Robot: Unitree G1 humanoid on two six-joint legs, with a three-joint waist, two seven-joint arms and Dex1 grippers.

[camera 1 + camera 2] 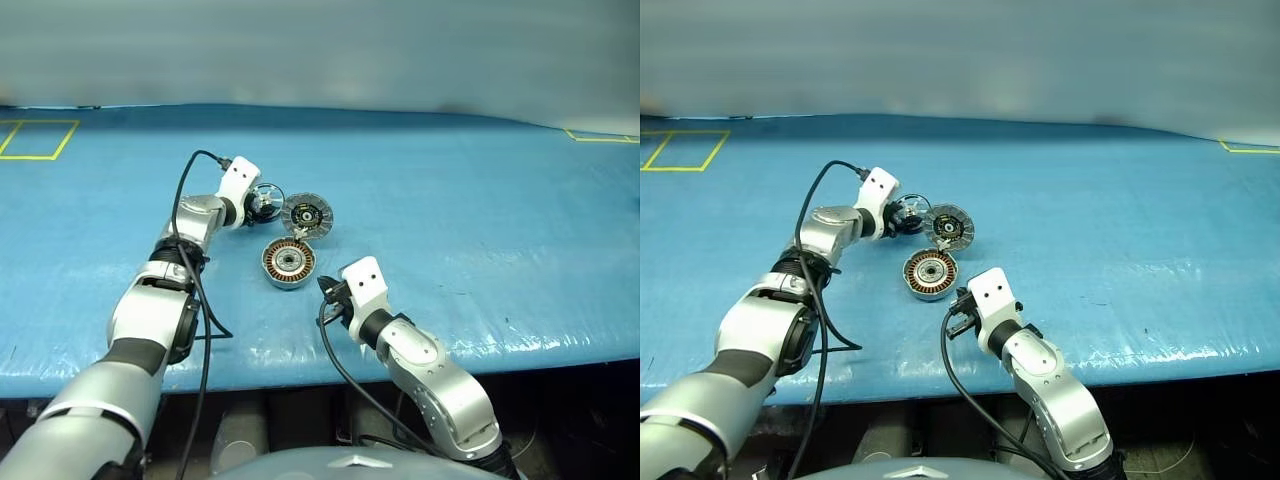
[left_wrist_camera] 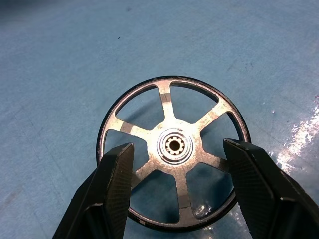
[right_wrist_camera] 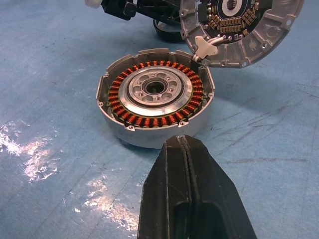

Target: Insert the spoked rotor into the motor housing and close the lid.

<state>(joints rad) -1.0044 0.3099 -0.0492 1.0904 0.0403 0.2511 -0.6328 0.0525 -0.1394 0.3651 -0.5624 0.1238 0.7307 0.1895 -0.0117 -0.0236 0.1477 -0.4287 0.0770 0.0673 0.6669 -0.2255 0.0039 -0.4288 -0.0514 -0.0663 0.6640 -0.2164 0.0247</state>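
Blue plastic-looking sheet over the surface (image 1: 480, 220), glossy in patches, faintly scuffed near the drum

One spoked rotor (image 2: 173, 149): thin bright metal wheel, six flat spokes, round ringed hub, dark outer rim; lying just beside the lid, on the side of the left arm, its hub between the two ribbed black fingers (image 2: 117, 174) of the left hand (image 2: 174, 186), one finger at each side of the hub, partly open; contact with the rim not clear enough to call a grip

One motor housing (image 3: 153, 97): short round grey metal drum, open on top, ring of copper-orange windings around a silver hub with a dark centre hole; resting flat on the surface, between the lid and the right hand

One lid (image 3: 244, 27): round disc with a pale ribbed rim and a dark centre with rows of small brassy parts, tilted up, its edge close to the drum's far rim

Right hand (image 3: 185, 149): two black fingers pressed together, clenched on nothing, pointing at the drum from just in front

Two yellow taped outlines at the far corners of the surface
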